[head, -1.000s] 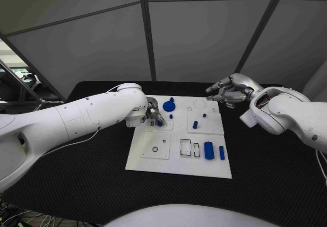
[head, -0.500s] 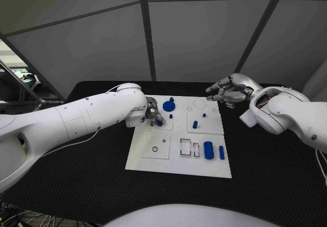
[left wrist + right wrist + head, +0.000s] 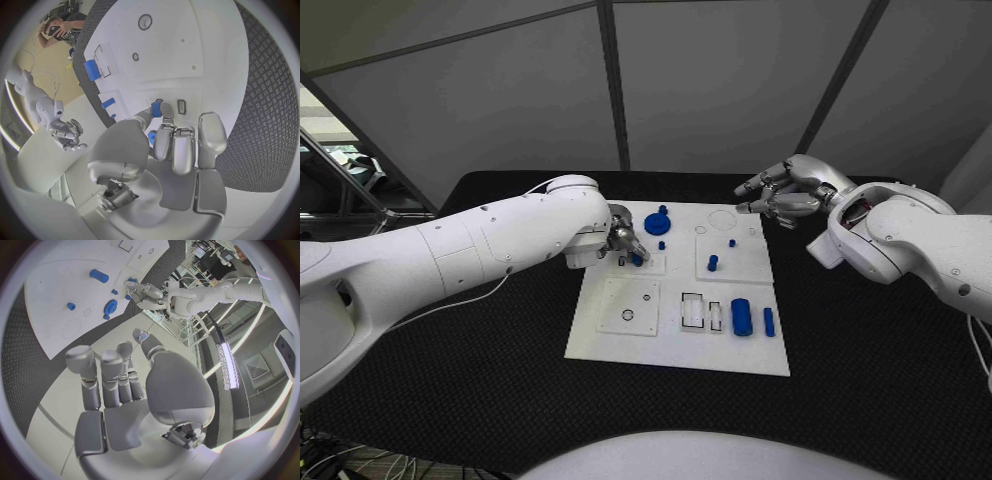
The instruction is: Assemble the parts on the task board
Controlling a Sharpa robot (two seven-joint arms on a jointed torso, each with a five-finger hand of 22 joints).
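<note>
Left hand (image 3: 623, 240) pinches a small blue plastic part (image 3: 155, 109) over the white rectangular task board's (image 3: 635, 342) left side. Farther back, the right hand (image 3: 788, 195) hovers with fingers loosely curled around nothing, above the board's far right corner.

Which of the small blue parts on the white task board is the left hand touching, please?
The small blue part at the board's left edge, under the left hand fingertips; the other blue pieces lie apart, untouched.

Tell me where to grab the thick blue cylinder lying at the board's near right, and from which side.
Grip the thick blue cylinder across its middle, from straight above. It lies flat on the task board, a thin blue rod close alongside, so fingers likely fit better over its ends.
</note>
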